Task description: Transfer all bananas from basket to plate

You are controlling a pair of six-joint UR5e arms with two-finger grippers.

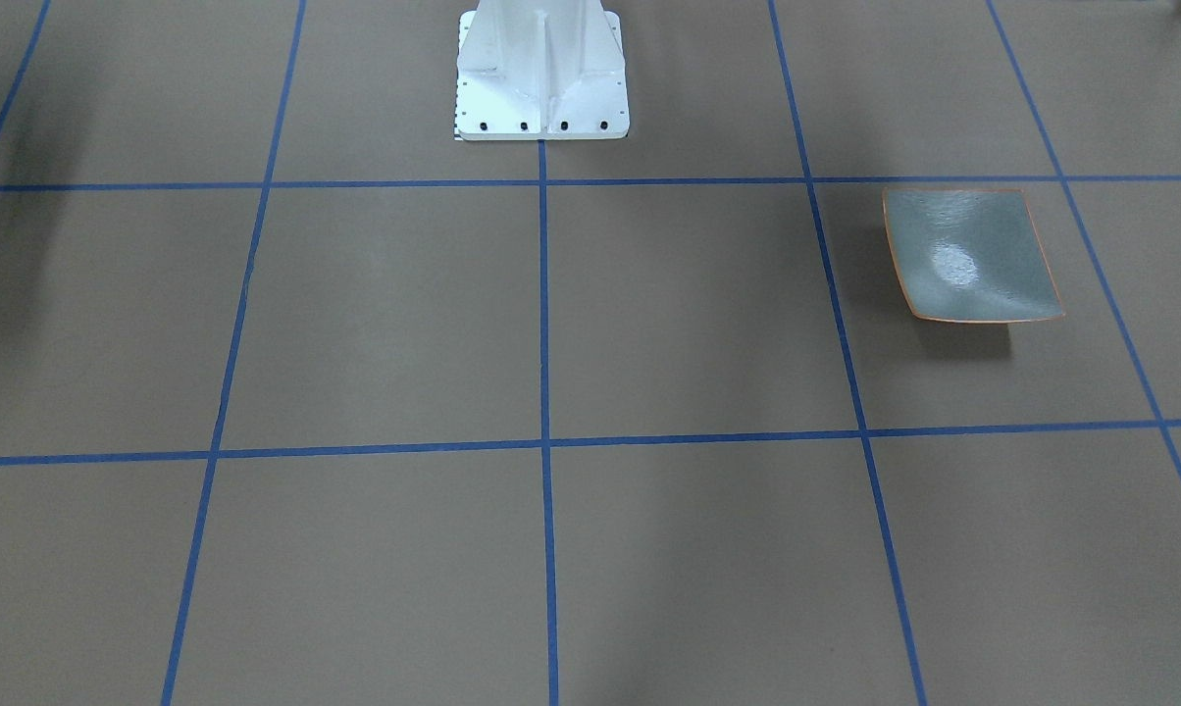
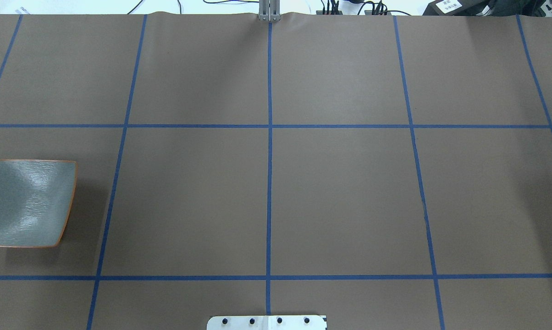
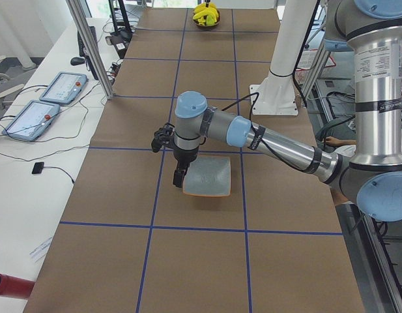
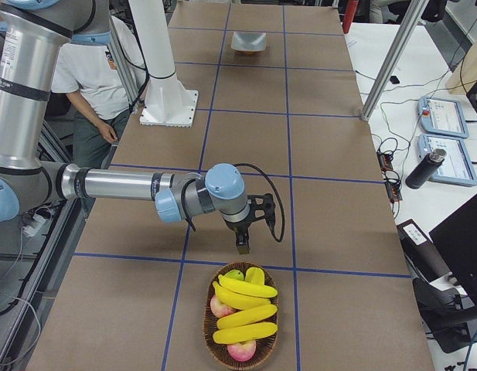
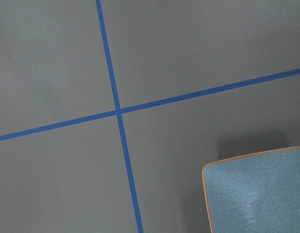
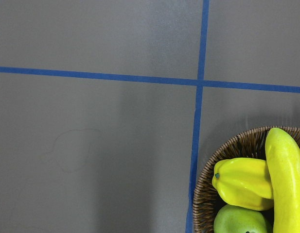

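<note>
While several glossy bright-yellow curved bananas (image 4: 240, 303) are being held in a round brown woven wicker basket (image 4: 209, 340) close to the table's right end edge, pinkish-red round fruits (image 4: 242, 350) and a green fruit (image 6: 237, 221) are being kept in there beside them. A small square grey-green glossy plate with a thin orange rim (image 2: 28, 201) is being kept toward the table's left end edge, well apart from the basket, on the brown tabletop crossed by blue tape lines (image 2: 340, 197). The right gripper (image 4: 243, 247) is being held pointing downward near the basket, on the side away from the right end edge. The left gripper (image 3: 180, 179) is being held downward by the side of the plate that faces away from the operators' long edge. Whether either claw is clenched or released cannot be told.
</note>
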